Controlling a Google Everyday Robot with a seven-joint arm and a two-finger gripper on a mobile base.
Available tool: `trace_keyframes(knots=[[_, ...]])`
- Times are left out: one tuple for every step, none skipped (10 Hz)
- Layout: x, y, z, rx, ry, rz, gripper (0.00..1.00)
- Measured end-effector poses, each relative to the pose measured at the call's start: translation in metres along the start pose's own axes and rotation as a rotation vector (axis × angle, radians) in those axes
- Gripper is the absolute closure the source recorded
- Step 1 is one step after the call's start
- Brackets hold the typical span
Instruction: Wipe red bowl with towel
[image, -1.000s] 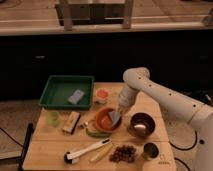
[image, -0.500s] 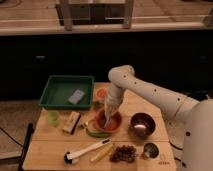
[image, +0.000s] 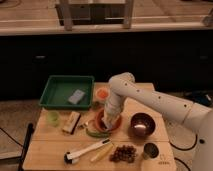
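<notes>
The red bowl (image: 102, 125) sits near the middle of the wooden table, just behind a long green item (image: 93, 133). My gripper (image: 112, 118) points down into the bowl, at the end of the white arm that reaches in from the right. A pale patch at the gripper's tip, inside the bowl, looks like the towel (image: 114, 123). The wrist hides most of the bowl's inside.
A green tray (image: 59, 89) with a grey sponge (image: 76, 96) stands at the back left, and an orange cup (image: 102, 93) beside it. A dark bowl (image: 142, 124), a metal can (image: 150, 150), a white-handled brush (image: 88, 150), a green cup (image: 53, 118) and a dark pile of small pieces (image: 124, 153) surround the red bowl.
The arm swung left across the red bowl, and the gripper stays down inside it. The bowl and the other objects have stayed in place.
</notes>
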Motion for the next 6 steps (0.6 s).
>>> trace_keyframes(knots=[[0.002, 0.012, -0.003, 0.005, 0.008, 0.024, 1.00], [0.009, 0.024, -0.007, 0.009, 0.018, 0.050, 1.00], [0.020, 0.032, -0.013, 0.011, 0.027, 0.068, 1.00], [0.030, 0.034, -0.016, 0.011, 0.033, 0.077, 1.00], [0.041, 0.032, -0.020, 0.010, 0.040, 0.079, 1.00], [0.051, 0.026, -0.022, 0.008, 0.044, 0.074, 1.00]])
